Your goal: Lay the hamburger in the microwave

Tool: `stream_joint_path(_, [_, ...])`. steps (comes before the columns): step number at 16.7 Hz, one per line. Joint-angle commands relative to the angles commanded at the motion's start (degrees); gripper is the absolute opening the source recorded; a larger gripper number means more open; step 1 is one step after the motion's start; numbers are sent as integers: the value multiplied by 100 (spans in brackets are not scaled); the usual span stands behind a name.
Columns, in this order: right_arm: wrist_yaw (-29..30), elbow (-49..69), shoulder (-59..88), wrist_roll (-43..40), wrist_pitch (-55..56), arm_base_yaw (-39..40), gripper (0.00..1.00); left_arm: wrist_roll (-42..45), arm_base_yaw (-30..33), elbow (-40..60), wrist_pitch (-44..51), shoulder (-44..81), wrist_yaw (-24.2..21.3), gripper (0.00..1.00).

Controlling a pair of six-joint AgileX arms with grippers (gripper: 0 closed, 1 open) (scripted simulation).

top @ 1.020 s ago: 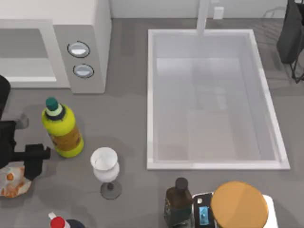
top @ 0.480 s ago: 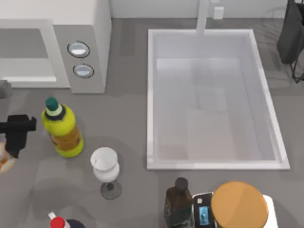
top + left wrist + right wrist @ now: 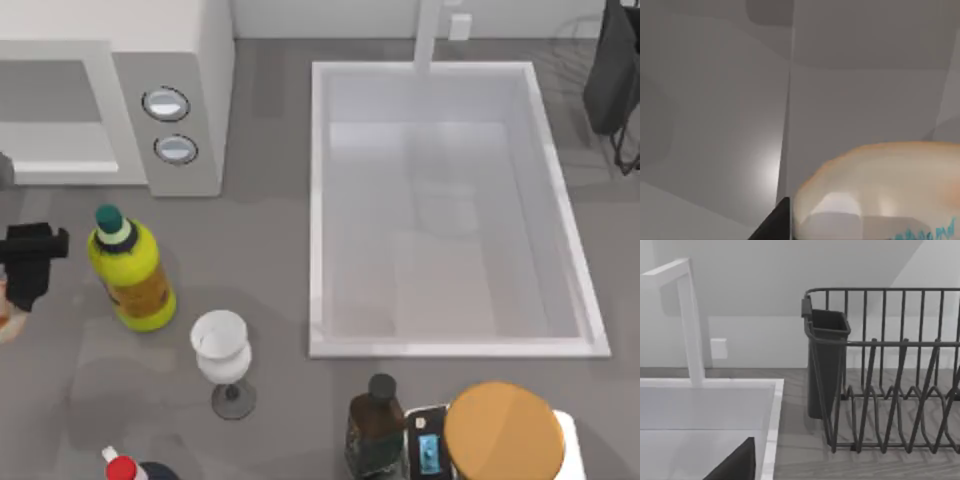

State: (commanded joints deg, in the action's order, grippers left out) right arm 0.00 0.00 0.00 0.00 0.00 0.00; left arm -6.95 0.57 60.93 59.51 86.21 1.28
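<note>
At the far left edge of the table in the top view, my left gripper (image 3: 20, 288) hung just in front of the microwave (image 3: 190, 60). Its fingers pinched the hamburger (image 3: 4, 322), and a small orange and white bit of the bun peeked out right under them. In the left wrist view the hamburger (image 3: 880, 190) looked big and very close. It was pale tan with an orange edge, and it sat right against one black finger (image 3: 777, 225). Plain grey walls lay past the fingers there, and I could not tell what they belonged to.

The hamburger was outside the microwave, near its open front. The two round dials (image 3: 170, 125) sat off to the side of the fingers, on the grey panel.

The yellow bottle (image 3: 132, 272) with the green cap stood upright just beside the fingers, on the side toward the sink (image 3: 318, 200). It did not touch them. The wine glass (image 3: 224, 358) stood a bit farther that way. The sink was well apart from the fingers.

My right arm (image 3: 612, 70) was parked at the far right corner, by the dark dish rack (image 3: 890, 390).
</note>
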Motion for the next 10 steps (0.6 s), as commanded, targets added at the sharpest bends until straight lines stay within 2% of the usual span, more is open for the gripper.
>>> stream_joint_path(5, [0,0,0,0,0,0,100,-165,-298,132,-1675,473,221,0])
stream_joint_path(10, [0,0,0,0,0,0,100,-81,-369,-113,-4667,1608,136,0])
